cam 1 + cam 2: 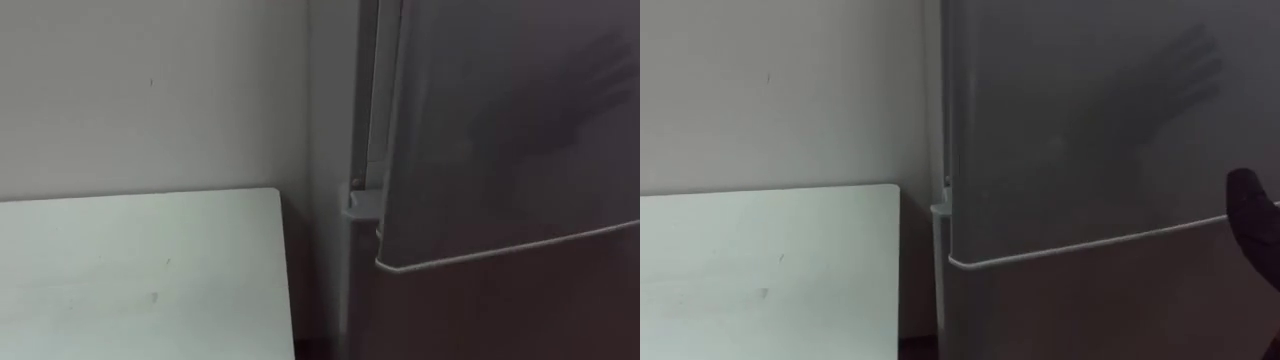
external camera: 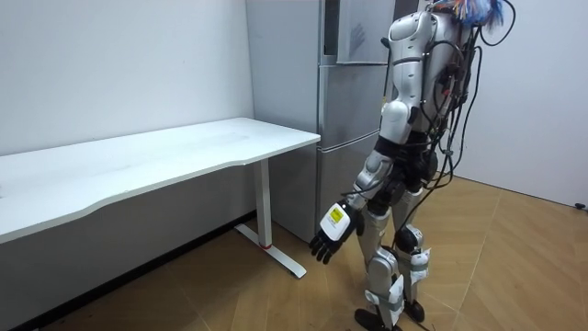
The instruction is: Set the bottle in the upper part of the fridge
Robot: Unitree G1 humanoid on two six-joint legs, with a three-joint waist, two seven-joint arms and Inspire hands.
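Before the fridge: my left hand hangs low, slack, empty; right hand by the upper door, open, empty. Bottle's whereabouts: cannot tell. Likely step: opening door; next, pull it wide.

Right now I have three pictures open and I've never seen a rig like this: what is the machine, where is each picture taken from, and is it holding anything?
It is a humanoid robot on two legs, with two arms and fingered hands. The room view comes from a camera standing off in the room: the robot stands facing a grey fridge, a white table on its left. The two eye views come from a stereo camera on its head, so both show nearly the same: the table's corner, the wall and the fridge close up. Its left hand hangs open by its thigh and holds nothing. The dark shape at the right eye view's right edge is probably its right hand, raised near the fridge; it is open and holds nothing.
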